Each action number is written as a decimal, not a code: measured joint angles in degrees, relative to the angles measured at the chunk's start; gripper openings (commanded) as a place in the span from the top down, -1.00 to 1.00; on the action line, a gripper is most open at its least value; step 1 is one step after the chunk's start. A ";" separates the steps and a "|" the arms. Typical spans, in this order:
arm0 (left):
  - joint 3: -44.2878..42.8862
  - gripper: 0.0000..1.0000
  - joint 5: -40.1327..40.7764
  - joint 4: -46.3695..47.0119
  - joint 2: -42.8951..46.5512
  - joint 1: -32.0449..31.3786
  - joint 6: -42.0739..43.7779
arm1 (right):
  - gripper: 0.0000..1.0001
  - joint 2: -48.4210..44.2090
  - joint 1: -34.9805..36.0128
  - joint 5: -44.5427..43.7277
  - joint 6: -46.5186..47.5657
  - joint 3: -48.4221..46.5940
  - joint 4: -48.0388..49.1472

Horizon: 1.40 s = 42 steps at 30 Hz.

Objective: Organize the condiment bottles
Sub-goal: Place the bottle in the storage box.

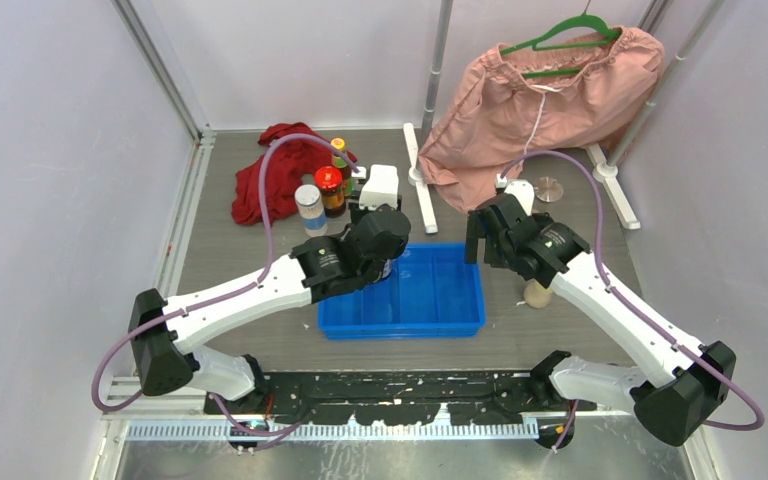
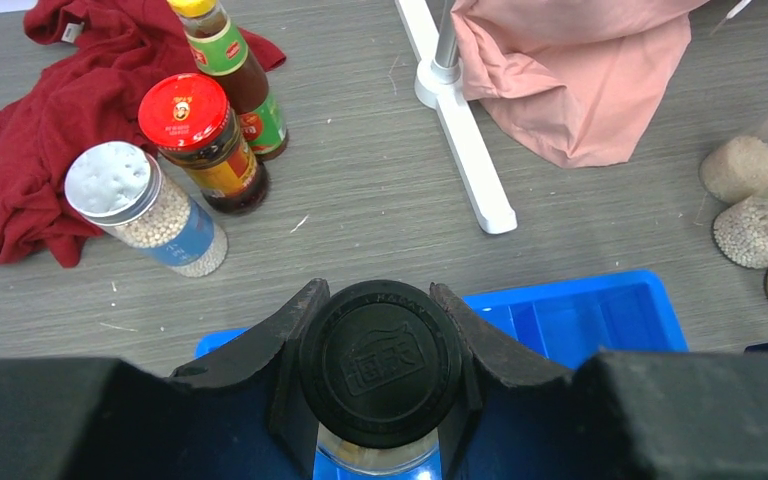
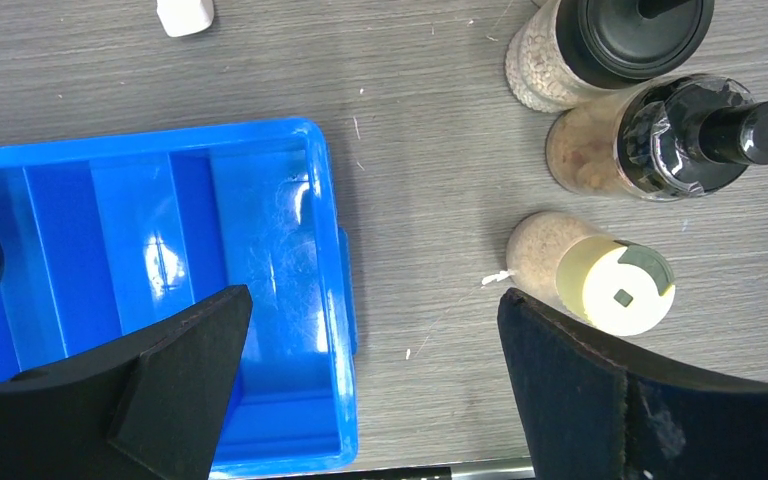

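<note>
Upper left, waiting group: a silver-capped jar [image 2: 145, 210], a red-capped jar [image 2: 200, 140] and a yellow-capped bottle [image 2: 232, 70] stand close together beside the red cloth [image 2: 30, 130]. They are outside the tray and probably not yet sorted.
Left gripper [image 2: 378, 295]: its fingers are clamped on the cap of a black-capped bottle [image 2: 380, 365]. Holding it upright by the top would let it go straight down into the left end of the blue tray [image 1: 430, 300].
Right gripper [image 3: 370, 300]: spread wide and holding nothing, above the tray's right edge and the table beside it.
Right group: a beige-capped bottle [image 3: 600, 275], a pump bottle [image 3: 670, 135] and a black-lidded jar [image 3: 610, 40] stand on the table, apart from the tray.
Views: the overhead view mostly hides the held bottle under the wrist, while the left wrist view shows the grip. Only the right wrist view separates the three right-hand bottles. No view shows whether the held bottle touches the tray floor.
</note>
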<state>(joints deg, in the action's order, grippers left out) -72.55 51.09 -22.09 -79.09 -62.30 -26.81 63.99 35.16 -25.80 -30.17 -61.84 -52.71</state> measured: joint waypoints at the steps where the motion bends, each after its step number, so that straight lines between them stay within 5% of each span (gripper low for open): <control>1: 0.00 0.99 -0.13 0.15 0.00 -0.02 0.00 | -0.99 0.00 0.00 0.02 0.02 0.07 0.02; 42: 4.59 0.99 -0.79 5.16 -0.20 -0.70 -0.04 | -0.99 -0.76 0.00 0.63 0.02 4.39 2.19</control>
<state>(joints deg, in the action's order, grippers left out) -67.96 50.30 -16.93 -79.29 -63.00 -26.85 63.22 35.16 -25.17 -30.15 -57.45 -50.52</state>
